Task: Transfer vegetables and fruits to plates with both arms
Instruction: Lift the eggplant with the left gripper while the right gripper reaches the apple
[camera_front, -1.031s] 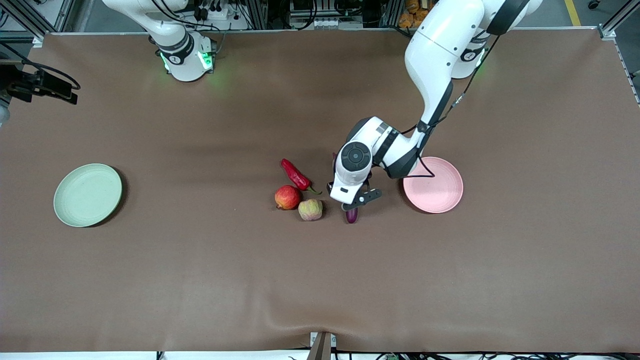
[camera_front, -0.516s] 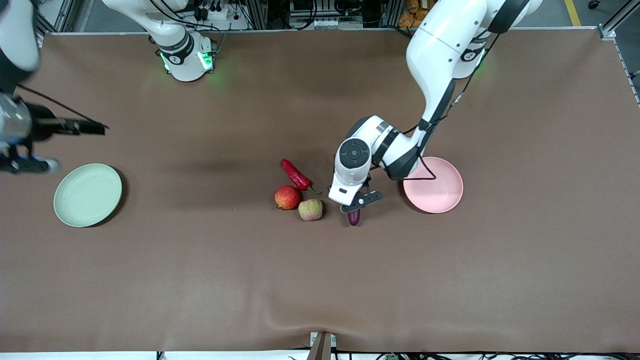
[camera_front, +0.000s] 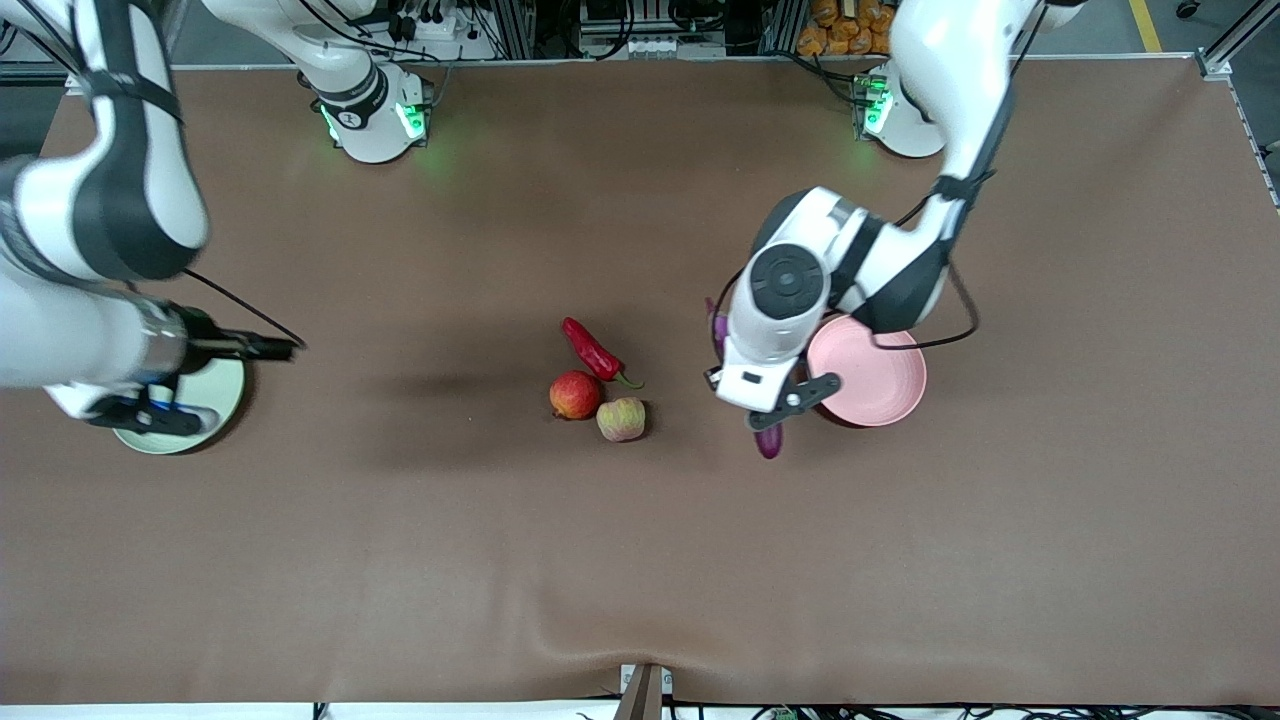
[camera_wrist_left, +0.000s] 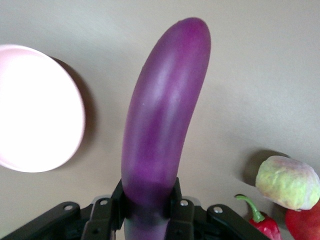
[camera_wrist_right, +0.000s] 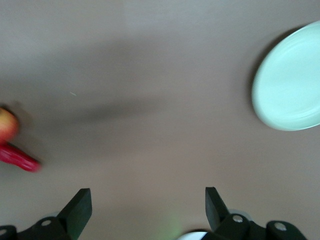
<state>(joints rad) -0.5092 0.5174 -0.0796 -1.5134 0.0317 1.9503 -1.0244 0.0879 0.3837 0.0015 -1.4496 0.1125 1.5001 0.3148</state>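
Our left gripper (camera_wrist_left: 149, 212) is clamped on the eggplant (camera_wrist_left: 162, 110) and holds it in the air, well above the table by the pink plate's (camera_front: 890, 375) rim — not yet above the dish. Our right gripper (camera_wrist_right: 145, 202), fingers spread wide and empty, hangs over the green plate (camera_front: 225, 385) at the right arm's end. We judge the task barely begun: both plates look empty, and the chili pepper (camera_front: 592, 350), red fruit (camera_front: 575, 394) and yellow-green fruit (camera_front: 621, 419) lie clustered mid-table — all left to move.
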